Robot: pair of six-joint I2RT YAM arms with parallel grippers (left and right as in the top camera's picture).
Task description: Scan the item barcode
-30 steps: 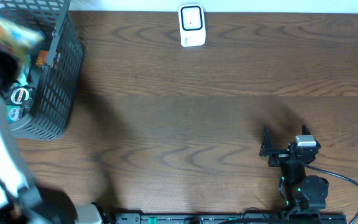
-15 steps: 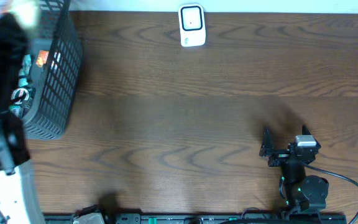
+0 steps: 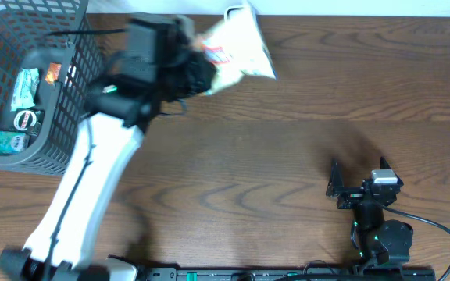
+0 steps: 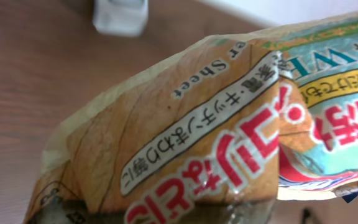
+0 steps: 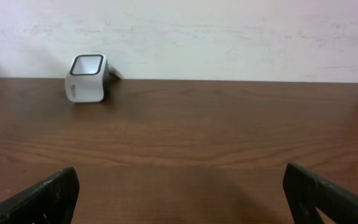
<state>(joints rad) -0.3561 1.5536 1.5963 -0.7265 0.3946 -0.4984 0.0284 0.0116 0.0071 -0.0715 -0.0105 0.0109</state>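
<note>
Overhead: left hand [image 3: 206,76] swung packet [image 3: 239,45] toward scanner [image 5: 87,78]

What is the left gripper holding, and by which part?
The left gripper grips the printed pack by its crumpled end nearest the arm. The right gripper is open, holding nothing.

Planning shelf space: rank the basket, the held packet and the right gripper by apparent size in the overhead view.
1. basket.
2. packet, raised nearer the camera.
3. right gripper, nearly packet-sized, so that pair is unsure.
</note>
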